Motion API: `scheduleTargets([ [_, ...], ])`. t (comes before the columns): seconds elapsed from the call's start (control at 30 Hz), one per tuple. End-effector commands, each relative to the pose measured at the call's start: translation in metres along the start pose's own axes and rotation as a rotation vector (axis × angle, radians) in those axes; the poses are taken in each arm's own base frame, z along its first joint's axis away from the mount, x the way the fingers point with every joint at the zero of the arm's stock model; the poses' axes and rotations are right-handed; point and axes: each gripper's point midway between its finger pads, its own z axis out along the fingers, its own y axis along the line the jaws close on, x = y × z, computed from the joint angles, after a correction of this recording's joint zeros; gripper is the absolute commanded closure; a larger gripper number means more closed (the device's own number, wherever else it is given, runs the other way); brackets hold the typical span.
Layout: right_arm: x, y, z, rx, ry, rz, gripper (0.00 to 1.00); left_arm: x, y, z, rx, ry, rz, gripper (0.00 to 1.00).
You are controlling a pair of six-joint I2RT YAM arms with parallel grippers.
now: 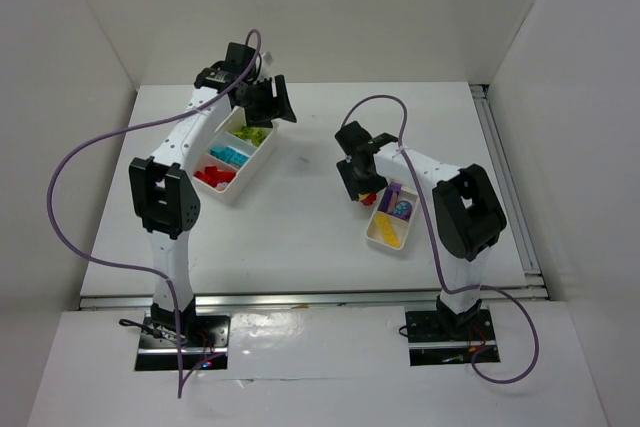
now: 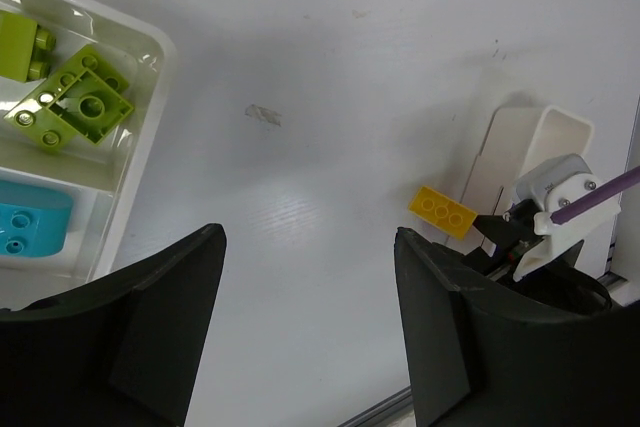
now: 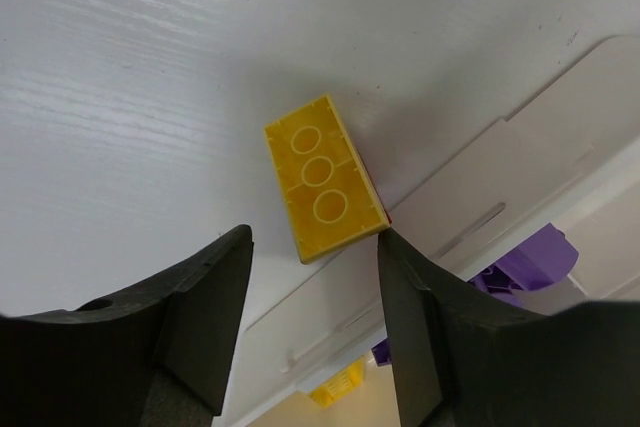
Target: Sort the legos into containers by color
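Observation:
A yellow lego [image 3: 323, 179] lies underside up on the table against the outer wall of the smaller tray [image 3: 470, 197]. A thin red edge shows beneath it. My right gripper [image 3: 315, 237] is open just short of it, one fingertip at the brick's corner. The same yellow lego [image 2: 443, 212] shows in the left wrist view. In the top view my right gripper [image 1: 362, 187] partly hides it, with a red bit [image 1: 371, 197] below. My left gripper [image 1: 268, 102] is open and empty beside the far end of the longer tray [image 1: 262, 159].
The longer tray holds lime green legos [image 1: 250, 134], cyan legos [image 1: 229, 156] and red legos [image 1: 212, 177], each colour in its own compartment. The smaller tray [image 1: 376, 235] holds purple legos [image 1: 398, 204] and a yellow one [image 1: 388, 234]. White walls enclose the table.

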Motion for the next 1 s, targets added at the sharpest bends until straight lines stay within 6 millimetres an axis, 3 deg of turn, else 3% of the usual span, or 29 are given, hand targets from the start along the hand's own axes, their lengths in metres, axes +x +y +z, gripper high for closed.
scheduleTargets([
  [0.0, 0.002, 0.002, 0.005, -0.004, 0.008, -0.018, 0.41, -0.003, -0.008, -0.011, 0.024, -0.017, 0.018, 0.21],
  [0.27, -0.002, -0.001, 0.008, 0.014, -0.013, -0.014, 0.51, -0.001, -0.007, -0.007, 0.029, -0.005, 0.016, 0.21],
  [0.3, 0.000, -0.002, 0.011, 0.025, -0.004, -0.016, 0.48, -0.001, -0.007, -0.007, 0.029, -0.005, 0.016, 0.21],
  [0.33, 0.000, -0.002, 0.011, 0.025, -0.004, -0.016, 0.37, -0.001, -0.007, -0.007, 0.029, -0.005, 0.016, 0.21],
  [0.57, -0.003, -0.006, 0.015, 0.048, -0.016, -0.024, 0.32, -0.001, -0.007, -0.007, 0.029, -0.005, 0.016, 0.21],
  [0.67, -0.009, -0.005, 0.016, 0.045, -0.039, -0.027, 0.42, -0.001, -0.007, -0.007, 0.029, -0.005, 0.016, 0.21],
  [0.9, -0.016, -0.001, 0.019, 0.029, -0.072, -0.020, 0.43, 0.002, -0.005, -0.005, 0.026, 0.003, 0.022, 0.21],
  [0.97, -0.016, -0.001, 0.019, 0.029, -0.072, -0.020, 0.48, 0.002, -0.005, -0.005, 0.026, 0.003, 0.022, 0.21],
])
